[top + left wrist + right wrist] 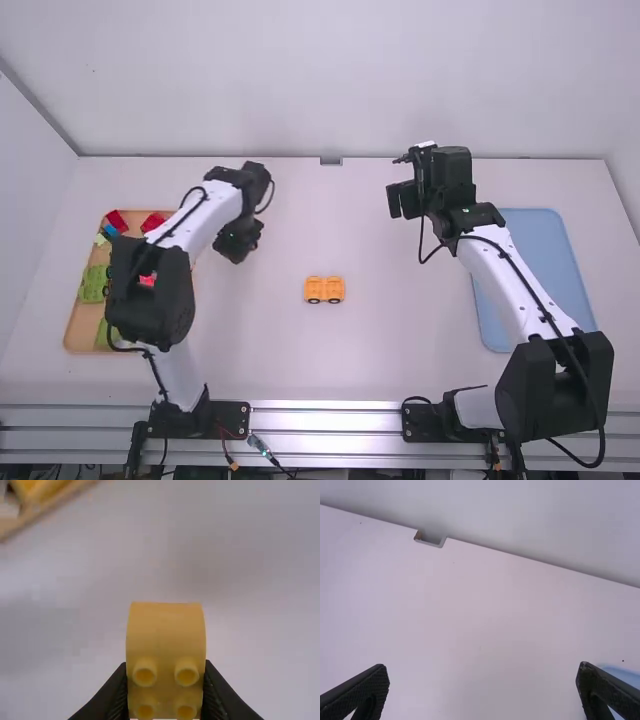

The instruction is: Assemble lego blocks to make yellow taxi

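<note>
In the high view my left gripper [238, 243] hangs over the table, between the wooden tray and the orange-yellow car piece [324, 289] standing on its wheels at the table's middle. My left gripper [165, 700] in the left wrist view is shut on a yellow block [166, 635], curved on one side, with its round studs showing. My right gripper [404, 200] is over the far right part of the table in the high view. Seen from its own wrist, the right gripper [482, 680] stands open with nothing between its fingers.
The wooden tray [75, 335] at the left holds red, green and blue pieces, partly beneath the left arm. A blue tray [548, 250] lies at the right, partly under the right arm.
</note>
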Action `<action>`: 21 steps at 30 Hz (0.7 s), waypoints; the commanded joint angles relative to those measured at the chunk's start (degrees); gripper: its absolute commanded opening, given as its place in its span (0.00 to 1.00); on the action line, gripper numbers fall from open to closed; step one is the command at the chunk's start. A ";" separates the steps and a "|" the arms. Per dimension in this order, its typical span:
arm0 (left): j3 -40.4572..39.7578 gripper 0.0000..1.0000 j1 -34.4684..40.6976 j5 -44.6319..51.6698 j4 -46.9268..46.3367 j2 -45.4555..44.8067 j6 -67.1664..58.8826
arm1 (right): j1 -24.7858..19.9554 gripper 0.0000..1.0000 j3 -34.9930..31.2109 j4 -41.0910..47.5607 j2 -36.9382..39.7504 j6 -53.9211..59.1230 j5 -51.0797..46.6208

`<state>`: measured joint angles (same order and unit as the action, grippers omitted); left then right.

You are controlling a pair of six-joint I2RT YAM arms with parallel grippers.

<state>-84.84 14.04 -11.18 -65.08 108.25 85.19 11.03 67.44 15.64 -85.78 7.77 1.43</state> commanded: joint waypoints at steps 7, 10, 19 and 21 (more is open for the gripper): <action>2.36 0.02 10.05 -1.25 4.46 -0.74 20.31 | -0.15 0.99 1.92 0.35 -0.48 -0.24 0.22; 5.79 0.02 10.36 0.22 10.82 -0.74 18.23 | -0.15 0.99 1.92 0.79 -0.48 -0.22 0.20; 16.59 0.02 9.97 2.80 18.18 -0.68 33.16 | -0.15 0.99 1.92 1.53 -0.48 -0.24 0.22; 19.10 0.02 9.97 3.93 22.38 -0.68 33.24 | -0.13 0.99 1.92 1.55 -0.48 -0.24 0.20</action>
<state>-67.83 24.05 -8.54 -44.38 108.25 113.71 11.03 67.44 17.10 -85.78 7.66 1.54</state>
